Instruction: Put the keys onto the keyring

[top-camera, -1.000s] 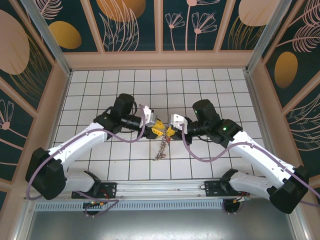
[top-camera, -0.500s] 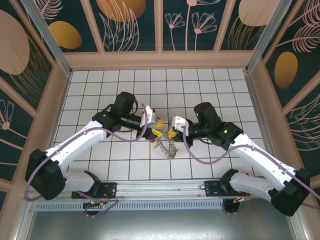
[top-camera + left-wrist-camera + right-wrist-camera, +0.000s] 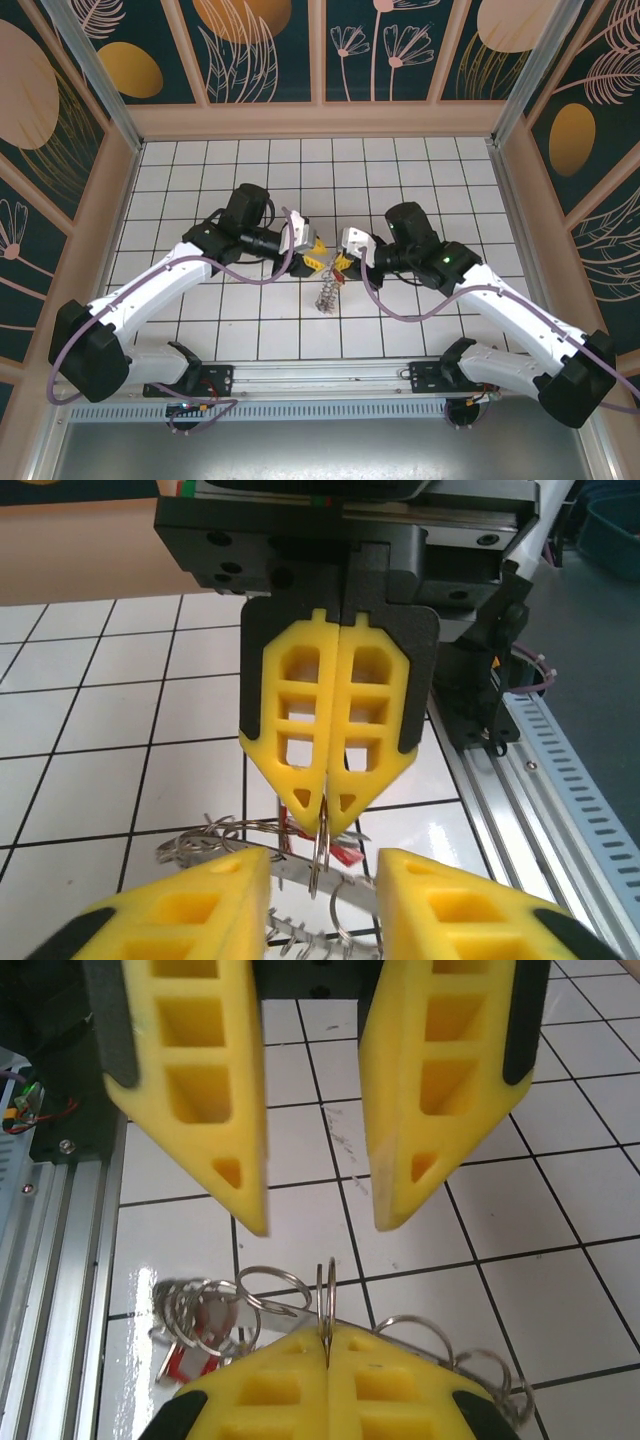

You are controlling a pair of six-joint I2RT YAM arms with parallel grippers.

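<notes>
Right claw point(image 3: 328, 1342) pressed together, pinching the keyring point(image 3: 326, 1288) edge-on at its tips. Left claw point(image 3: 318, 1222) spread and facing it tip to tip; ring lines up with the gap between its fingers, no contact visible. Smaller rings and keys point(image 3: 326, 294) hang off the keyring in a bunch below both claws, with a red tag point(image 3: 190, 1352) among them. Can't tell if the bunch's lower end touches the white tiled bench point(image 3: 200, 180). Claws meet near mid-bench.

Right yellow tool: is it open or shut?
Shut: the right yellow tool has its fingers pressed together on the thin grey metal keyring.
</notes>
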